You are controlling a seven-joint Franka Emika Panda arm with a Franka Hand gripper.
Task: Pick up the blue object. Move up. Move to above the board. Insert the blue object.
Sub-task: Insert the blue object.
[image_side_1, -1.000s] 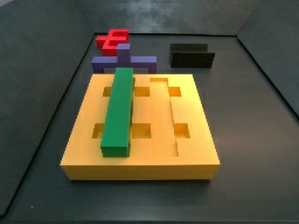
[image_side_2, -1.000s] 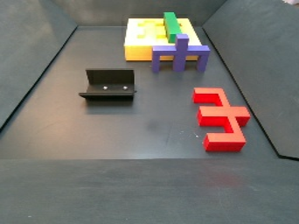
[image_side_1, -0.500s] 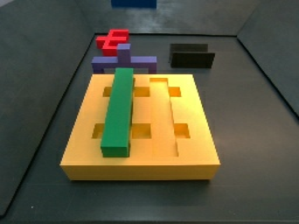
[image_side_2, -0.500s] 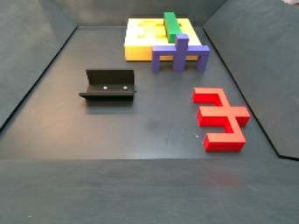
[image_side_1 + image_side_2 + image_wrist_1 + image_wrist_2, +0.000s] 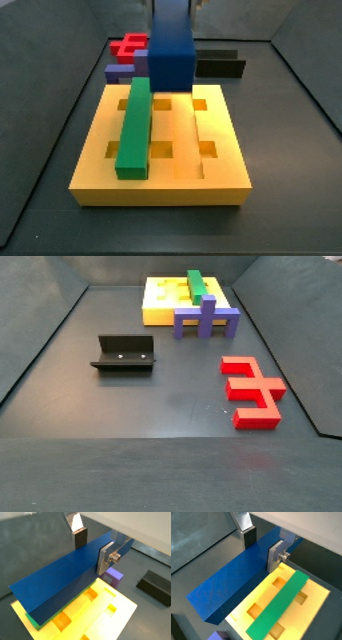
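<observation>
My gripper (image 5: 93, 548) is shut on the blue object (image 5: 63, 579), a long royal-blue bar. Its silver fingers (image 5: 276, 556) press the bar's two long faces near one end in both wrist views. In a side view the blue object (image 5: 171, 50) hangs level over the far end of the board (image 5: 160, 192), well above its top and apart from it. The yellow board (image 5: 314, 612) carries a green bar (image 5: 135, 125) lying in one lengthwise groove. The other side view shows the board (image 5: 163, 301) and neither blue bar nor gripper.
A purple block (image 5: 207, 321) stands against the board's far end. A red piece (image 5: 251, 391) lies on the floor beyond it. The dark fixture (image 5: 124, 353) stands off to one side. Grey walls ring the dark floor.
The blue object has come down from the top edge of the side view and now hangs over the board's far end. Nothing else has moved.
</observation>
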